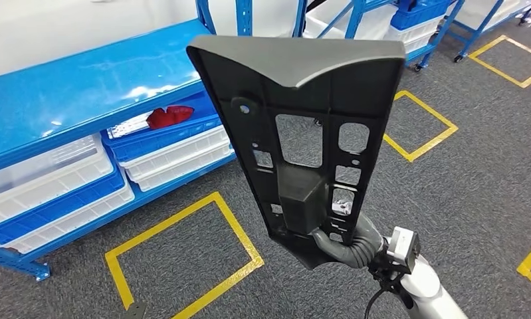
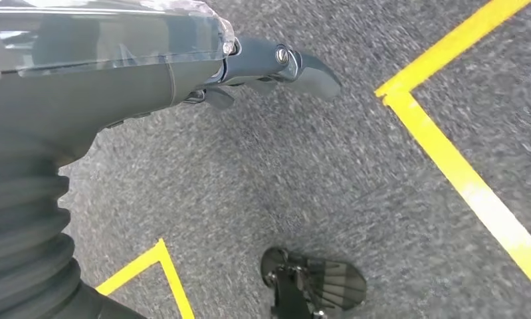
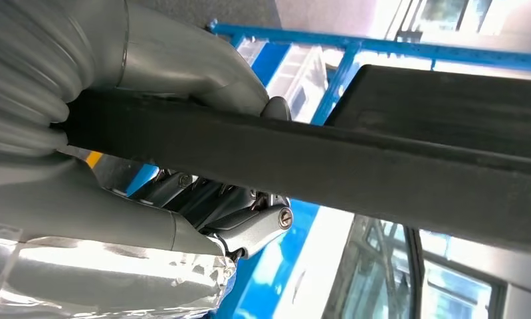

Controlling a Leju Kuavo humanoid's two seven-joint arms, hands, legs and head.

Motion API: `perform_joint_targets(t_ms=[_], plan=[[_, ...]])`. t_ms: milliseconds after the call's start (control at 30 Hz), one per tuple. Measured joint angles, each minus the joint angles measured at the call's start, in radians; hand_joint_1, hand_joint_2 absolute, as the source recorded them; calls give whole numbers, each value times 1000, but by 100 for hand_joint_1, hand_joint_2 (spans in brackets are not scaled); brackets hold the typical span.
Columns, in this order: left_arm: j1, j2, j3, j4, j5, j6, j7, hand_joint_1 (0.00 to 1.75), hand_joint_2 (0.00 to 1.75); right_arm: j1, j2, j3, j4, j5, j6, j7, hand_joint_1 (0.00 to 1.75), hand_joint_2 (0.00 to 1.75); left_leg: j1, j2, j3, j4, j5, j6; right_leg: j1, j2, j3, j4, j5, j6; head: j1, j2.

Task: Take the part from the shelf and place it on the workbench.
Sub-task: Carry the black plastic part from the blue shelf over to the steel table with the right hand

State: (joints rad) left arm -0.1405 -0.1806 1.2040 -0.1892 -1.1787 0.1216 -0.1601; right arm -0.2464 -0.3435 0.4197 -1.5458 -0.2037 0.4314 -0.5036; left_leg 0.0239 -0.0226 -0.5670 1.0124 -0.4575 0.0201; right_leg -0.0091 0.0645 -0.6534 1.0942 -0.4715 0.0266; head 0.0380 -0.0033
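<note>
A big black plastic part, a flat panel with several cut-outs and a boxy lump near its base, stands upright in front of me in the head view. My right hand grips its lower end from below. In the right wrist view the part runs as a dark bar, with the grey thumb on one side and the darker fingers on the other. My left hand hangs over the grey carpet, its fingers stretched out with nothing in them.
A blue shelf at the left carries white and blue bins; one bin holds a red object. Yellow tape squares mark the grey carpet. More blue racks on wheels stand at the back right.
</note>
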Motion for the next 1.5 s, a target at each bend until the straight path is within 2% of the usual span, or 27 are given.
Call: perform_joint_targets(t_ms=[67,133,167,200,267,333,400,467,500,567,633,667,700,733,800,867,933,1000,1067,1133,1167,1200,1267,1333,1367,1433,1500], plan=[[13,1,9,0,13,2,-7,0,175,4,19,-4,-9,0,1,-2,155,175,-4,25,1,-1,-3,5,-1,-45,-65,129,-57,7,0,0],[24,2,19,0,23,3,-14,0,175,13,40,-8,-20,0,1,-3,155,175,-7,52,2,0,-6,6,-4,-58,-102,200,-72,8,0,0],[26,2,23,0,25,3,-16,0,175,20,50,-11,-29,0,1,-4,155,175,-8,64,3,1,-9,6,-4,-62,-92,181,-53,7,0,0],[27,2,27,0,25,3,-19,0,175,26,57,-17,-41,0,-1,-5,155,175,-10,74,6,1,-11,5,-3,-71,-62,127,-23,2,0,0],[28,0,29,0,21,0,-24,0,175,43,67,-36,-75,3,-8,-9,155,175,-14,90,12,1,-16,1,9,-118,13,-11,25,-14,0,0],[29,-3,30,0,12,-3,-29,0,175,72,75,-64,-121,10,-18,-14,155,175,-17,105,18,0,-22,-8,23,-148,47,-77,35,-29,0,0],[30,-5,29,0,0,-6,-28,0,175,119,79,-100,-173,25,-30,-19,155,175,-19,121,24,-4,-26,-18,25,-130,48,-84,34,-37,0,0],[31,-7,27,0,-13,-8,-24,0,175,177,80,-138,-229,43,-41,-24,155,175,-18,103,24,12,-46,-28,19,-110,57,-98,40,-45,0,0],[32,-7,26,0,-17,-9,-22,0,175,204,81,-155,-256,51,-47,-27,155,175,-17,81,11,47,-70,-31,15,-99,63,-105,42,-49,0,0],[38,-7,25,0,-24,-11,-18,0,175,258,86,-186,-305,68,-58,-33,155,175,-15,41,-44,173,-134,-35,13,-75,66,-107,42,-55,0,0],[44,-7,22,0,-29,-14,-15,0,175,318,93,-216,-350,85,-71,-40,155,175,-13,31,-94,274,-164,-39,13,-44,66,-102,38,-56,0,0],[46,-7,20,0,-32,-15,-13,0,175,348,97,-232,-372,93,-76,-44,155,175,-12,31,-96,273,-148,-41,12,-28,67,-98,36,-55,0,0],[46,-7,17,0,-35,-17,-11,0,175,377,100,-249,-393,102,-82,-48,155,175,-10,27,-79,230,-114,-42,9,-12,68,-93,32,-51,0,0],[47,-7,14,0,-37,-18,-9,0,175,403,104,-264,-413,109,-86,-53,155,175,-6,12,-50,162,-75,-43,7,4,69,-87,27,-47,0,0],[47,-8,10,0,-37,-19,-8,0,175,445,112,-291,-450,120,-93,-60,155,175,1,-40,1,51,-34,-41,4,34,64,-69,18,-36,0,0],[47,-10,8,0,-33,-20,-9,0,175,476,120,-311,-478,130,-100,-60,155,175,0,-63,15,25,-39,-30,1,60,53,-61,18,-23,0,0],[44,-11,8,0,-25,-19,-11,0,175,502,130,-328,-497,149,-116,-53,155,175,-2,-39,19,19,-36,-15,-3,71,46,-61,21,-10,0,0],[42,-12,9,0,-17,-18,-12,0,175,515,139,-343,-511,169,-135,-47,155,175,-1,-12,23,11,-31,-2,-1,22,24,-18,-3,-2,0,0],[43,-13,9,0,-12,-18,-12,0,175,515,148,-349,-517,182,-149,-43,155,175,-4,16,24,9,-31,4,0,-41,-36,103,-64,5,0,0],[44,-14,9,0,-8,-17,-9,0,175,513,157,-350,-517,191,-168,-39,155,175,-8,46,23,9,-33,6,-3,-57,-93,214,-101,9,0,0],[43,-14,9,0,-7,-16,-8,0,175,509,161,-351,-517,194,-179,-38,155,175,-9,60,24,9,-35,6,-4,-60,-95,220,-92,9,0,0],[42,-14,9,0,-6,-14,-7,0,175,504,163,-352,-517,198,-191,-36,155,175,-10,72,25,9,-36,5,-4,-64,-77,185,-68,6,0,0],[37,-17,9,0,-5,-10,-7,0,175,488,167,-355,-517,206,-217,-31,155,175,-13,93,30,9,-40,3,4,-99,3,39,-9,-9,0,0],[33,-20,9,0,-4,-7,-7,0,175,470,170,-362,-516,209,-239,-25,155,175,-14,110,35,8,-44,-5,18,-136,55,-59,14,-26,0,0],[32,-22,10,0,-4,-6,-6,0,175,463,171,-366,-516,207,-248,-22,155,175,-14,118,37,6,-45,-10,23,-142,58,-70,11,-33,0,0],[30,-25,10,0,-4,-5,-6,0,175,456,172,-377,-514,201,-262,-18,155,175,-13,133,46,-1,-48,-21,21,-120,63,-81,17,-41,0,0],[28,-27,10,0,-5,-4,-9,0,175,453,175,-390,-510,196,-272,-14,155,175,-13,105,42,26,-72,-28,14,-97,76,-104,28,-49,0,0]])
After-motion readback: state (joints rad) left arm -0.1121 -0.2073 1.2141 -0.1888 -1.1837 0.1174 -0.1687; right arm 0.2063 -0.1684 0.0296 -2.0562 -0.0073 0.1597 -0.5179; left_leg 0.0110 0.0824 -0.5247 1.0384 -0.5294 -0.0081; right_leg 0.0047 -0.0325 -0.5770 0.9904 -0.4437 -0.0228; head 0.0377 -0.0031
